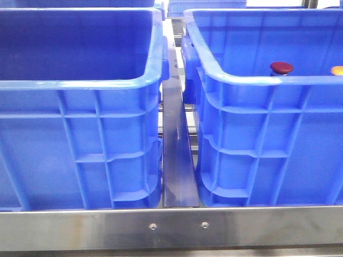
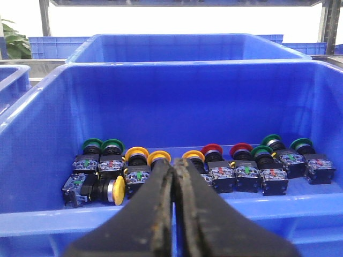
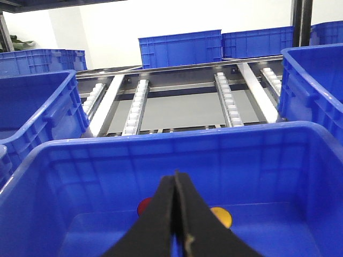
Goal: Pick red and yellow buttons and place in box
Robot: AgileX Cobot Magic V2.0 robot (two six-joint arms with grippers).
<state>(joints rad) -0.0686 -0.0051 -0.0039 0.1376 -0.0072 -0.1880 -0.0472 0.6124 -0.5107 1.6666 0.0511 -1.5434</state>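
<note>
Already our red button [image 1: 281, 67] and yellow button [image 1: 337, 70] sit in the right box [image 1: 257, 80]. Both left fingers [image 2: 161, 198] and right fingers [image 3: 185, 214] are pressed together, empty. Risk: we might grab a green button [image 2: 92, 144] from the crowded row instead.

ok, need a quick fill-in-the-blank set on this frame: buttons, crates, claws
1. In the front view, the red button and yellow button show inside the ____ crate.
2. The left claw has its jaws ____.
3. In the left wrist view, the row of buttons in the crate comes in green, yellow and ____ caps.
4. The right claw holds ____.

Missing words: right; shut; red; nothing
</note>
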